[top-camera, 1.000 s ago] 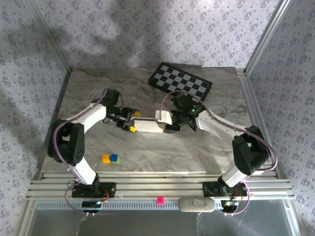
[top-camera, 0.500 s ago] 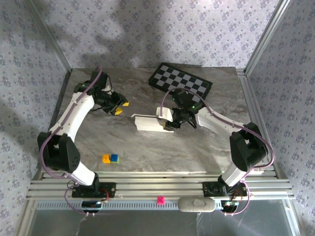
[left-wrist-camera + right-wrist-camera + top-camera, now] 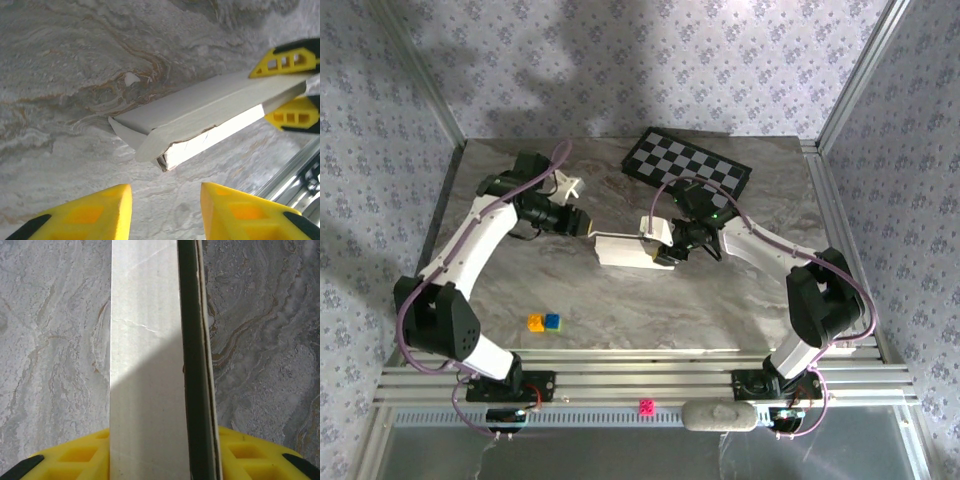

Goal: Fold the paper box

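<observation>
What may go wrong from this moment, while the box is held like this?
1. Just the right fingers clamp the paper box, at one end. A push from the open left fingers, which stand short of the free end, may swing it or make it slip.
2. A loose flap sticks out at that free end, and the edge there looks ragged. Pressing there may crumple or tear it.
</observation>
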You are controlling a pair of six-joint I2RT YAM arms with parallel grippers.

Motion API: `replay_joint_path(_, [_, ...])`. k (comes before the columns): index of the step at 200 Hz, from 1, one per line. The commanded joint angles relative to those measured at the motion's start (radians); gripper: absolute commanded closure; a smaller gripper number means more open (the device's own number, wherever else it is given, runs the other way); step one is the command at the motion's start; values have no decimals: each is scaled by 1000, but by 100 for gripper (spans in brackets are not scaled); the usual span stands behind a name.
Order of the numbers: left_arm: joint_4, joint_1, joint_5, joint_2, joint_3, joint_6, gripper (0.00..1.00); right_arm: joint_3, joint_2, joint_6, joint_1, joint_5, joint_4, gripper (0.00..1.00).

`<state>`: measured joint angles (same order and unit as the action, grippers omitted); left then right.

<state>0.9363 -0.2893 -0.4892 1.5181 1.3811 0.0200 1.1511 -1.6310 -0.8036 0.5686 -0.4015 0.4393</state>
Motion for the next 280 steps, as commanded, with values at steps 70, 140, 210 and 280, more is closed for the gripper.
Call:
replay_joint_path(70, [16,-61,59,99,41,241,57,28,-33,17,-4,-17,36,58])
replay_joint_path(140, [14,-77,90,135,77,222,70,33,-36,24,-10,-19,35,59])
replay_joint_path(210, [19,-85,124,156,102,206,72,32,-32,26,-13,-25,37,59])
replay_joint_path(280, [59,-85,80,185,170,144,85,33,-30,27,-13,-16,36,59])
